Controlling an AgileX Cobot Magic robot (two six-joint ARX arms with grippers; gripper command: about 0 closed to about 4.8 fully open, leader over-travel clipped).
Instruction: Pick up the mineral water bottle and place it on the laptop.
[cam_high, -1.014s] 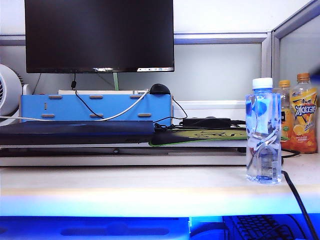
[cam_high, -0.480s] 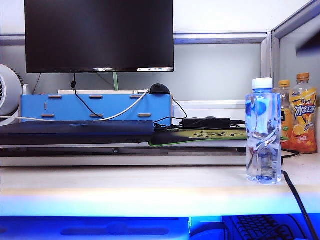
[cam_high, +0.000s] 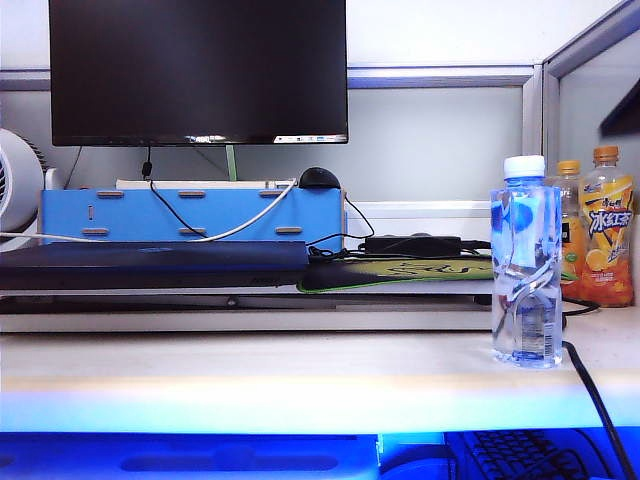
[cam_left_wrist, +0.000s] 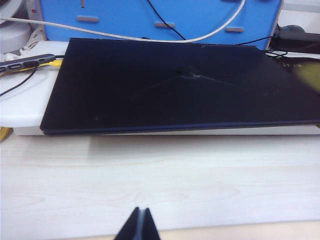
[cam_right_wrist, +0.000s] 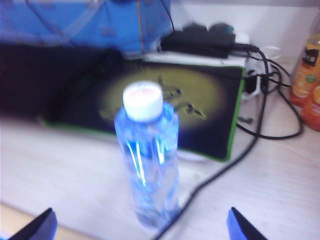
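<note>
The mineral water bottle (cam_high: 527, 265), clear with a white cap, stands upright on the pale table at the right. In the right wrist view the bottle (cam_right_wrist: 148, 155) is ahead of my right gripper (cam_right_wrist: 141, 222), which is open, its two blue fingertips (cam_right_wrist: 45, 222) wide apart on either side and not touching it. A dark piece of that arm (cam_high: 622, 105) shows at the exterior view's right edge. The laptop (cam_high: 150, 262) lies shut and flat at the left on a white stand. My left gripper (cam_left_wrist: 140, 222) is shut and empty over bare table, short of the laptop (cam_left_wrist: 175, 85).
Two orange drink bottles (cam_high: 600, 235) stand just behind the water bottle. A black cable (cam_high: 595, 400) runs past its base. A dark mouse pad (cam_right_wrist: 190, 100), a blue slotted box (cam_high: 190, 215), a black monitor (cam_high: 198, 70) and a fan (cam_high: 15, 190) sit behind.
A dark part of the right arm has come further into the upper right edge of the exterior view. The bottle and laptop have not moved.
</note>
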